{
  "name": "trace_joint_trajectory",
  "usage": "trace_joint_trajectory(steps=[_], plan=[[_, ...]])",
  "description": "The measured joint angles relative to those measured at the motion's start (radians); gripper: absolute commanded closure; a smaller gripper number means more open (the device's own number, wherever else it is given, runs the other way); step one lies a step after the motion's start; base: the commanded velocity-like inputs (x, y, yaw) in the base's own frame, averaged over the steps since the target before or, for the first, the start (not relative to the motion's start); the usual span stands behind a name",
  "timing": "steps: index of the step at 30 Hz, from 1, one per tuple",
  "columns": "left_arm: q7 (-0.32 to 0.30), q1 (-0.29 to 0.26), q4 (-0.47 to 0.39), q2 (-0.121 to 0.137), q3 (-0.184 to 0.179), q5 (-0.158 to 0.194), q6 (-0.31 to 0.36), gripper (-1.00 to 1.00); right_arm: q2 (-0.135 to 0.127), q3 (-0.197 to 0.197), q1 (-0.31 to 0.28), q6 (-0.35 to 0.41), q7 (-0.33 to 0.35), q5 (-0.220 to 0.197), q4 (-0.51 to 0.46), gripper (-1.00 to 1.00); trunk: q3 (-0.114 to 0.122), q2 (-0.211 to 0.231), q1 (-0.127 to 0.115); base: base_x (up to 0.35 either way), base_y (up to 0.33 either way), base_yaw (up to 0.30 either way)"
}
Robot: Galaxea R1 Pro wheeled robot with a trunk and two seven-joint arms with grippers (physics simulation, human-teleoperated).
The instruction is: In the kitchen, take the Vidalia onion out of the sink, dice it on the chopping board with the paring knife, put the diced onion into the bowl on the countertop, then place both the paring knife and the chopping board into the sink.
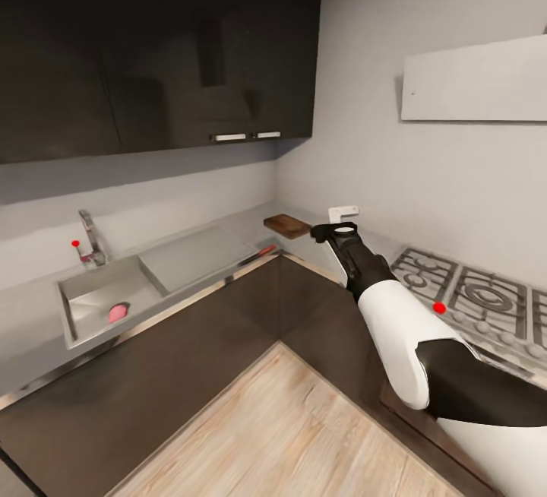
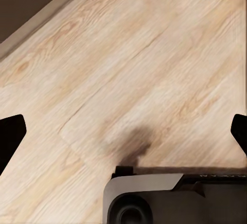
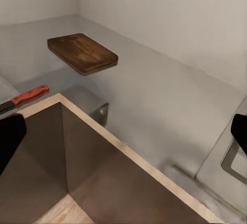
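We face the corner of the kitchen, where the grey tabletop (image 1: 228,242) runs under the glossy black upper cabinets (image 1: 152,49). Our right gripper (image 1: 334,232) is stretched toward that corner, just short of the chopping board (image 1: 287,225), which lies flat near the back wall; its jaws stand apart and hold nothing. The paring knife (image 3: 24,97) rests on the tabletop near the front edge, between the board and the steel drainboard (image 1: 196,255), its red handle toward the board. Further left the sink (image 1: 91,288) holds a pinkish round thing (image 1: 117,312), too blurred for us to name, and the faucet (image 1: 90,239) stands behind it. A gas hob (image 1: 471,299) sits to the right. Our left gripper (image 2: 123,131) points down at the light wood floor (image 2: 134,70) with its jaws wide apart and empty.
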Motion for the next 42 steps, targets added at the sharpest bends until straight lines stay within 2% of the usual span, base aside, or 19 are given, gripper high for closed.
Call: trace_joint_trajectory(steps=[15, 25, 29, 36, 42], plan=[[0.000, 0.000, -0.002, 0.000, 0.001, 0.000, 0.000, -1.00, -0.004, 0.000, 0.002, -0.001, 0.002, 0.000, 0.000, -1.00, 0.000, 0.000, 0.000, 0.268, -0.220, 0.009], [0.000, 0.000, -0.001, 0.000, 0.001, 0.000, 0.000, -1.00, -0.006, 0.000, 0.003, -0.002, 0.002, 0.000, 0.000, -1.00, 0.000, 0.000, 0.000, 0.266, -0.220, 0.180], [0.000, 0.000, -0.001, 0.000, 0.001, 0.000, 0.000, -1.00, -0.024, 0.000, 0.003, -0.002, 0.001, 0.000, 0.000, -1.00, 0.000, 0.000, 0.000, 0.266, -0.208, 0.054], [0.000, 0.000, 0.000, 0.000, 0.001, 0.000, 0.000, -1.00, -0.035, 0.000, 0.003, -0.002, 0.002, 0.000, 0.000, -1.00, 0.000, 0.000, 0.000, 0.266, -0.053, 0.004], [0.000, 0.000, 0.000, 0.000, 0.001, 0.000, 0.000, -1.00, -0.035, 0.000, 0.004, -0.003, 0.002, 0.000, 0.001, -1.00, 0.000, 0.000, 0.000, 0.266, 0.151, 0.000]])
